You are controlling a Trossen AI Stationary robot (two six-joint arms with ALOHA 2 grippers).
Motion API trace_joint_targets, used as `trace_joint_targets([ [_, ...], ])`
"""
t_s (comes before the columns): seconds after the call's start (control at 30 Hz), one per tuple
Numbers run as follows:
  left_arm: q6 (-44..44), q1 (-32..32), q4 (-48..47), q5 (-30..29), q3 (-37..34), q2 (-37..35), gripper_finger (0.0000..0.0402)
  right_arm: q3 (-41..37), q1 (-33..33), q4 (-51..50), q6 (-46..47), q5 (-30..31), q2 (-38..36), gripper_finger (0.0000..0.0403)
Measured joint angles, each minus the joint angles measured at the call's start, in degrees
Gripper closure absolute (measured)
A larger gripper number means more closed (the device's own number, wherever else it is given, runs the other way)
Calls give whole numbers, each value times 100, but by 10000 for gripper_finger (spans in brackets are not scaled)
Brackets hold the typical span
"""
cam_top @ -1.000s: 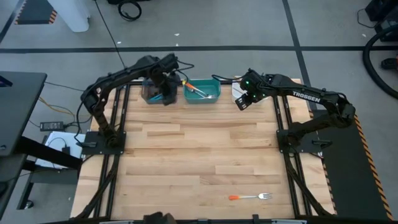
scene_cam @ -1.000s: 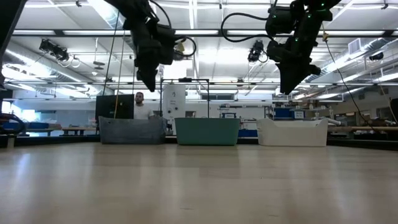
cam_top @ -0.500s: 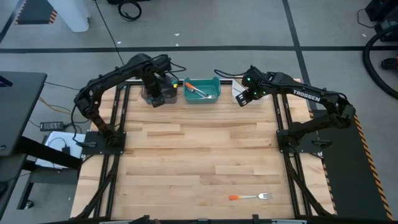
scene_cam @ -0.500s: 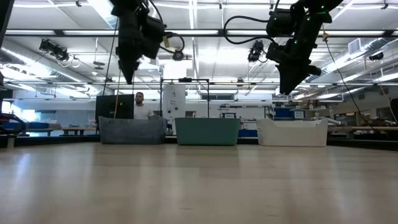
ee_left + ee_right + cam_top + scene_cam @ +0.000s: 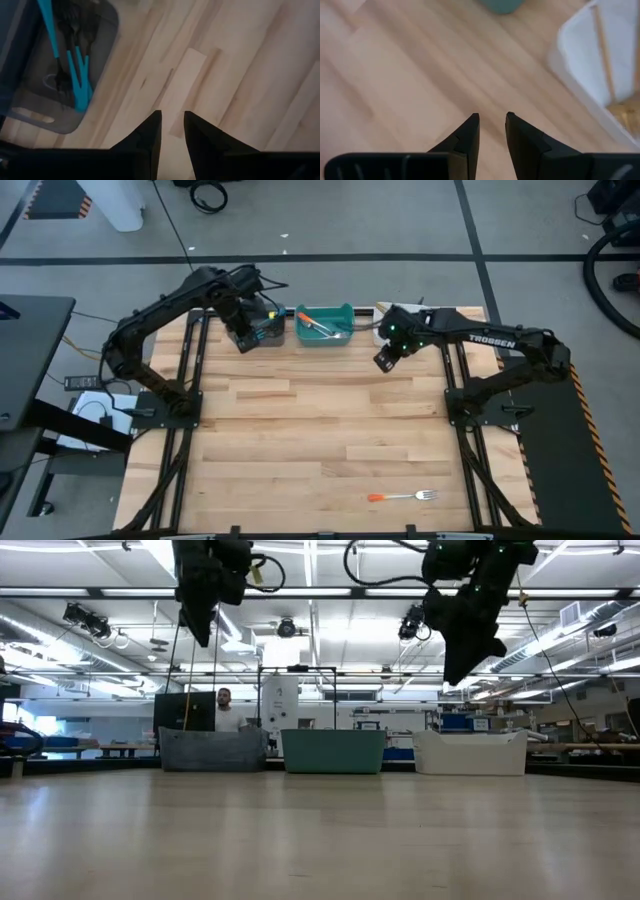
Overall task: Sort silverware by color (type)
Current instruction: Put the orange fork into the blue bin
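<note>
One orange-handled fork (image 5: 403,496) lies flat on the table near its front edge. My left gripper (image 5: 243,340) hangs part open, high over bare wood just in front of the grey bin (image 5: 272,332), where blue-handled forks (image 5: 77,75) lie. The teal bin (image 5: 325,325) holds an orange-handled fork (image 5: 312,326). My right gripper (image 5: 385,358) hangs part open over bare wood just in front of the white bin (image 5: 580,55), which holds gold forks (image 5: 601,45). Nothing is between either pair of fingers.
The three bins stand in a row along the far edge: grey (image 5: 212,750), teal (image 5: 333,751), white (image 5: 470,752). The wide wooden tabletop (image 5: 320,430) stretches from them to the near edge. A person stands in the room far behind the table.
My left gripper has risen and drifted toward the table's left edge, away from the grey bin's right side. My right gripper has swung a little toward the near edge and the table's middle, away from the white bin. Both have stayed part open.
</note>
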Motion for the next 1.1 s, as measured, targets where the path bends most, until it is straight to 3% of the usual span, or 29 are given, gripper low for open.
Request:
trace_joint_targets([
  [0.2,-537,-516,23,2,0,-13,311,0,768,-3,46,-47,0,302],
  [0.47,-1047,-1391,30,7,0,-13,311,-2,2013,-18,354,-596,0,302],
  [0.8,-1809,-2291,23,-43,-2,-13,311,-306,4014,-379,2018,-1038,0,302],
  [1.1,-2401,-2938,-257,-645,-2,-8,311,-1229,5920,908,3803,-1189,0,302],
])
